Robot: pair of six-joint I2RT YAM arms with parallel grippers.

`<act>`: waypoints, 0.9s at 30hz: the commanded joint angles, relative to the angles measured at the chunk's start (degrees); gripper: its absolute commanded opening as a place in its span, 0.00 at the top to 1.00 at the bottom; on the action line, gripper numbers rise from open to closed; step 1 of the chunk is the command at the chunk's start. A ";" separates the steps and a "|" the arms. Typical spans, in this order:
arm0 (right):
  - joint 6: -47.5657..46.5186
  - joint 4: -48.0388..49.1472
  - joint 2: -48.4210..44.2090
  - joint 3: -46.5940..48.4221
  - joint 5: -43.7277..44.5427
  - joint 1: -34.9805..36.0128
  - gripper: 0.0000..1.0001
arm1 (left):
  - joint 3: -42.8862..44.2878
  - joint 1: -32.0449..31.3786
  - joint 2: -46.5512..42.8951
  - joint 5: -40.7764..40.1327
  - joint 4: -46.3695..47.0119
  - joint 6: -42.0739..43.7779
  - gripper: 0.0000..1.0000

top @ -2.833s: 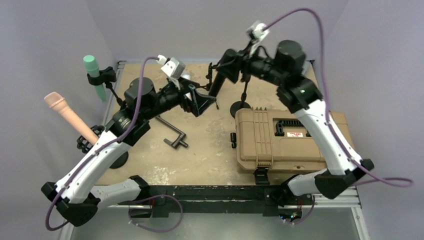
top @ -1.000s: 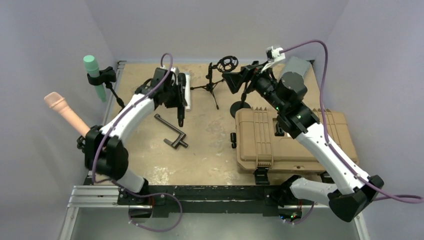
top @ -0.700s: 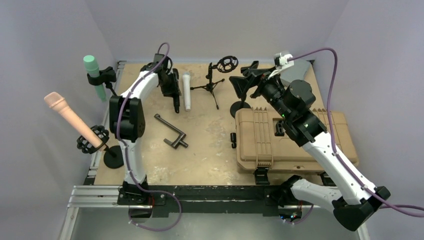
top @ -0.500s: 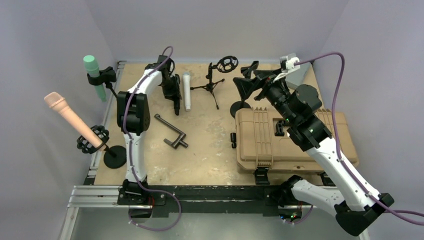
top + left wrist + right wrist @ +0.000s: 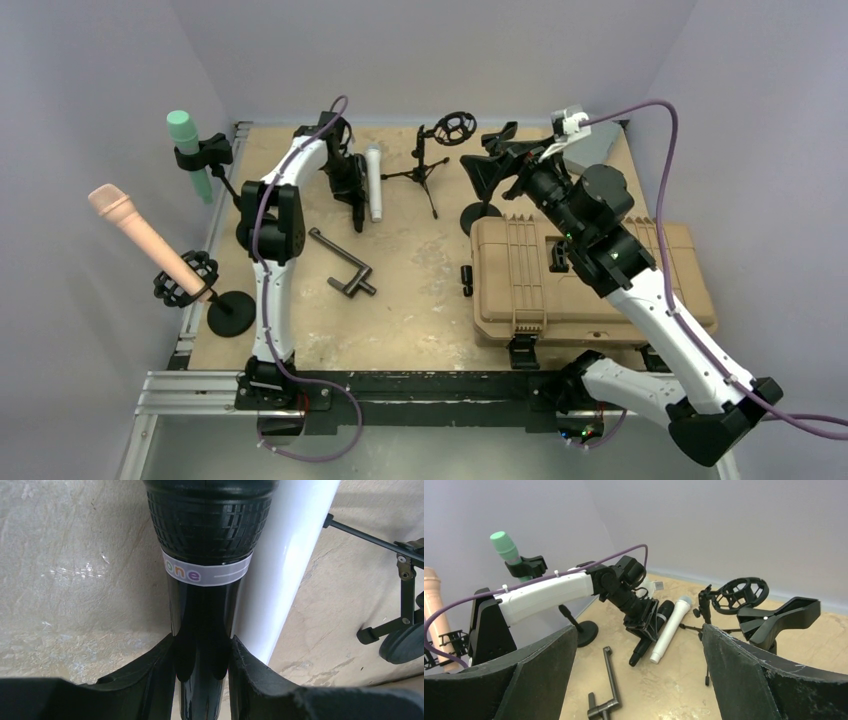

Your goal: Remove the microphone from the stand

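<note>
Fingers (image 5: 150, 680) of the left gripper (image 5: 201, 655) stand narrow, clamped on either side of the glossy lower handle of the black microphone (image 5: 202, 605). Its ribbed collar and a pale band with coloured letters sit just beyond the fingertips. The microphone points straight out from the gripper, with its mesh head cut off at the top of the wrist view. It lies low over the wooden table (image 5: 420, 300); whether it rests on the board cannot be told. A white microphone (image 5: 282, 565) lies on the table touching its right side, the two roughly parallel.

From above, the left arm reaches to the far left part of the table, and the black microphone is well clear of every stand. The small tripod stand (image 5: 425, 172) stands just to the right of the white microphone. Its round shock mount (image 5: 455, 127) holds nothing.

The right gripper (image 5: 487, 157) hangs in the air with its fingers (image 5: 539, 670) spread wide, gripping nothing. It is beside an empty black microphone clip (image 5: 781, 617) on a round-based stand (image 5: 480, 214), apart from the black microphone.

At the left edge a green microphone (image 5: 187, 148) sits in a clip holder and a peach microphone (image 5: 135, 228) sits tilted in a shock-mount stand. A black crank-shaped tool (image 5: 342, 264) lies near the table's middle, and a tan hard case (image 5: 590, 285) is at the right.
</note>
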 commanded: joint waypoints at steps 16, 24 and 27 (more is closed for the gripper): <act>-7.01 -13.15 5.86 8.60 11.53 0.10 0.03 | -0.58 0.27 -3.19 5.08 0.94 -1.25 0.48; -7.25 -19.45 9.70 14.20 23.01 -0.35 0.16 | -3.42 0.21 -10.88 7.53 1.71 -1.96 0.47; -4.75 -19.98 11.81 15.98 21.09 -2.29 0.20 | -5.18 -0.11 -15.37 9.41 2.84 -2.63 0.46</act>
